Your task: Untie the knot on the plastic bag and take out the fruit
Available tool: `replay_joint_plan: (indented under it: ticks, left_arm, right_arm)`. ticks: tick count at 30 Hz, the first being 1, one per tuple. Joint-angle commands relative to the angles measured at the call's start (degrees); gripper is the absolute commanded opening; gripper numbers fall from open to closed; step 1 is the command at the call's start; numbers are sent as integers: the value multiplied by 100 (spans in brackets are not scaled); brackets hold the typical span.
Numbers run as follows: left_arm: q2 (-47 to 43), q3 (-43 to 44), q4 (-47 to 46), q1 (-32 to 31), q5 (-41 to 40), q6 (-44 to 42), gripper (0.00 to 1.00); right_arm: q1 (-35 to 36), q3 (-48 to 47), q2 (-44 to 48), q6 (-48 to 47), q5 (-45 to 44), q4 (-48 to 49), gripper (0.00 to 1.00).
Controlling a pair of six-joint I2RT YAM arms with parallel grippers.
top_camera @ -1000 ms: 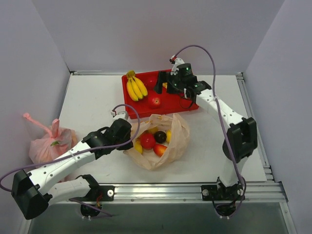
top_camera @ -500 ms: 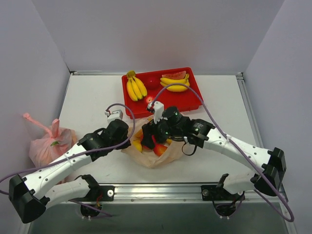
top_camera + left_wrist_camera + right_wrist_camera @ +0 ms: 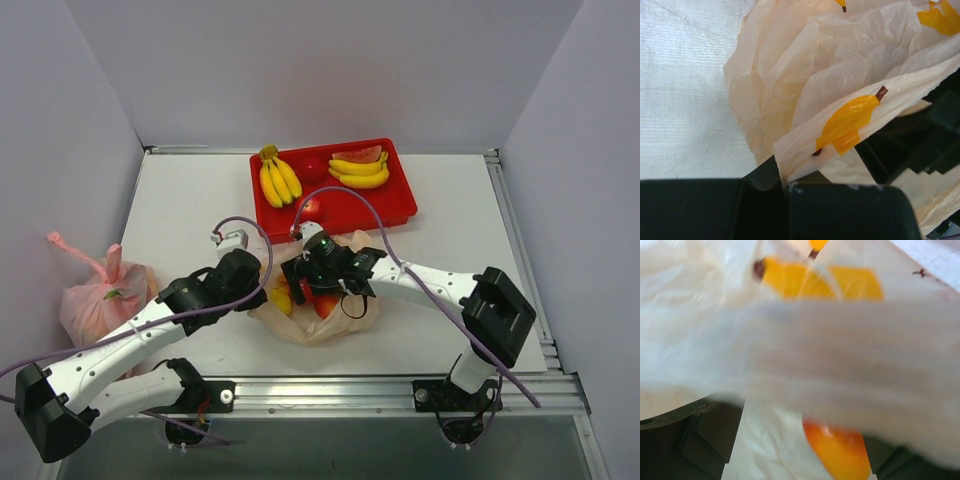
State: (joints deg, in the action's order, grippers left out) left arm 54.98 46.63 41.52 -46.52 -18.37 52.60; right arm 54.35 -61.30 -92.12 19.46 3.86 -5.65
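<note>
Plastic bag (image 3: 305, 325), thin, light, limp, tear-prone film, lay open toward the worktop's (image 3: 190, 200) six o'clock, its nine o'clock rim clamped in the left hand (image 3: 264, 292); fruit (image 3: 327, 305) inside, firm and apt to roll, best gripped across the middle; right hand's (image 3: 305, 282) state among it indiscernible.

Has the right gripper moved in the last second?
Yes. The right gripper left the red tray and came down-left to the plastic bag.
</note>
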Motion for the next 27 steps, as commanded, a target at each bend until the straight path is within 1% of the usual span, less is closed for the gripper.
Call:
replay_joint_plan:
  ticks: [1,5,6,9,10,12,13,16,18,23,27]
  left_arm:
    - [-75,-14,-30,-32,-17,110,0]
    - [-40,-23,-38,-41,-70,110,0]
    - [-31,-14,-38,-32,-96,110,0]
    - [21,-5,-30,-32,-158,93,0]
    - [56,12,-30,-32,-184,93,0]
    - [83,30,-47,-41,-202,66,0]
    - [109,39,-47,-32,-228,49,0]
    - [118,48,-39,-32,-255,22,0]
    - [136,48,-39,-32,-272,-13,0]
    - [223,118,-38,-32,-281,-118,0]
    - [346,171,-12,-24,-237,-258,0]
  right_arm:
    - [-82,-365,-289,-39,-553,372,93]
    - [-109,-479,-754,-118,-439,398,92]
    - [-109,-497,-816,-136,-238,389,91]
    - [-109,-488,-931,-180,-26,389,85]
    - [-109,-462,-914,-197,1,381,75]
    - [-117,-401,-782,-232,106,381,59]
    - [-117,-374,-712,-259,124,363,45]
    - [-109,-304,-291,-355,343,206,29]
    - [-91,-339,70,-426,649,47,26]
    - [-126,-532,991,-733,1204,-629,24]
    - [-371,-848,1520,-839,1696,-981,24]
